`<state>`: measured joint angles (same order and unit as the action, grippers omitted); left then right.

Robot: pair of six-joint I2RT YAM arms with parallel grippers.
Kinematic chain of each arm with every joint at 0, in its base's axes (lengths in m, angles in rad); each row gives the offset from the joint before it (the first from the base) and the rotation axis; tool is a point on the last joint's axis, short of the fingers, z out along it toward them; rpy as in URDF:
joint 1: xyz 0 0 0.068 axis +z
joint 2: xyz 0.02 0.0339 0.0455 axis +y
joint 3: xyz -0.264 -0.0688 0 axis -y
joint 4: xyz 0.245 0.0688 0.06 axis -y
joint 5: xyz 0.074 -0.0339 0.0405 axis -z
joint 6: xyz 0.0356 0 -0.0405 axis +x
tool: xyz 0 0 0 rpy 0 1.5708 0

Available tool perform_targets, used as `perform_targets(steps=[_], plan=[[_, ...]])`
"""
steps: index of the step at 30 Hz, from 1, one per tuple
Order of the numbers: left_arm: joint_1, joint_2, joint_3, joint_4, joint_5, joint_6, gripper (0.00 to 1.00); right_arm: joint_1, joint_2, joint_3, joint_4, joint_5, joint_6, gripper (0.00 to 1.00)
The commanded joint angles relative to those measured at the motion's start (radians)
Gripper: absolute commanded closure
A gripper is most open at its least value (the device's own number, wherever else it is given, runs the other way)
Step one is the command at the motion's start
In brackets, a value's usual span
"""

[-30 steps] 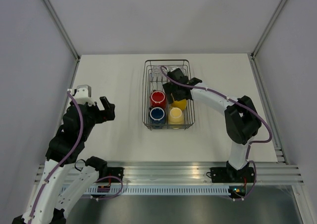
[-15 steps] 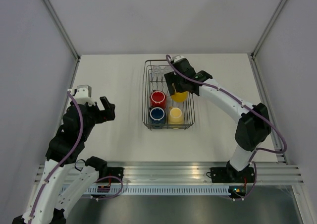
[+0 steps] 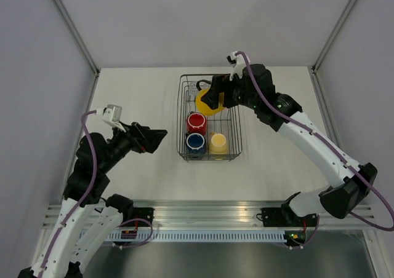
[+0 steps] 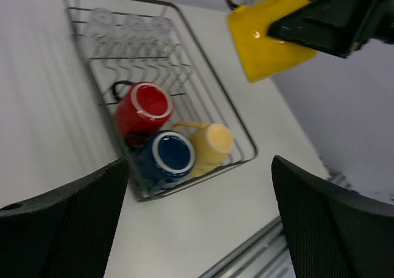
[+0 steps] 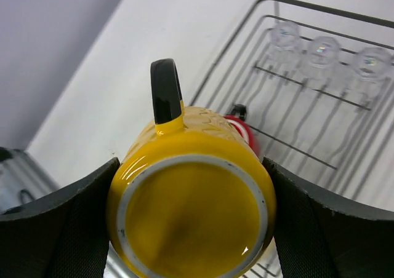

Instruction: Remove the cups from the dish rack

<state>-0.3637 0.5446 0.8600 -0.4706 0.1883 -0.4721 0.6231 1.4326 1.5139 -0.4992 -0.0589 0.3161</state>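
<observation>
The yellow mug [image 3: 205,103] is pinched by the right pincer [image 3: 217,96] and held above the rack [image 3: 207,75], where a red mug [image 3: 196,121], blue mug [image 3: 196,142] and cream mug [image 3: 218,142] are seated. The left pincer [image 3: 155,140] is spread wide and empty.

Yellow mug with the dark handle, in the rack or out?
Out: the right gripper holds the yellow mug in the air, clear of the dish rack.

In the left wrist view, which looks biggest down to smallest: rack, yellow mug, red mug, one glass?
1. rack
2. yellow mug, lifted and likely nearer the camera, so its lead over the next is unsure
3. red mug
4. glass
</observation>
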Motion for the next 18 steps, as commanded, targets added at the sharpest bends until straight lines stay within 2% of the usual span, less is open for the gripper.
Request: perform_targets(steps=[1, 2, 4, 8, 12, 15, 18], plan=[[0.005, -0.018, -0.111, 0.419, 0.321, -0.235, 0.0, -0.002, -0.083, -0.067, 0.263, -0.192, 0.153, 1.0], [0.003, -0.02, -0.134, 0.505, 0.368, -0.314, 0.0, 0.0, -0.104, -0.083, 0.292, -0.234, 0.176, 1.0], [0.005, -0.023, -0.199, 0.702, 0.401, -0.376, 0.0, 0.0, -0.124, -0.131, 0.387, -0.275, 0.269, 1.0], [0.002, -0.009, -0.245, 0.883, 0.436, -0.46, 0.0, 0.0, -0.161, -0.216, 0.568, -0.346, 0.458, 1.0], [0.0, 0.017, -0.265, 0.969, 0.436, -0.482, 0.01, 0.009, -0.155, -0.267, 0.744, -0.407, 0.618, 1.0], [-0.004, 0.035, -0.279, 1.044, 0.428, -0.504, 0.03, 0.041, -0.146, -0.282, 0.809, -0.403, 0.666, 1.0], [-0.015, 0.066, -0.259, 1.049, 0.424, -0.507, 0.06, 0.076, -0.141, -0.294, 0.852, -0.386, 0.689, 1.0]])
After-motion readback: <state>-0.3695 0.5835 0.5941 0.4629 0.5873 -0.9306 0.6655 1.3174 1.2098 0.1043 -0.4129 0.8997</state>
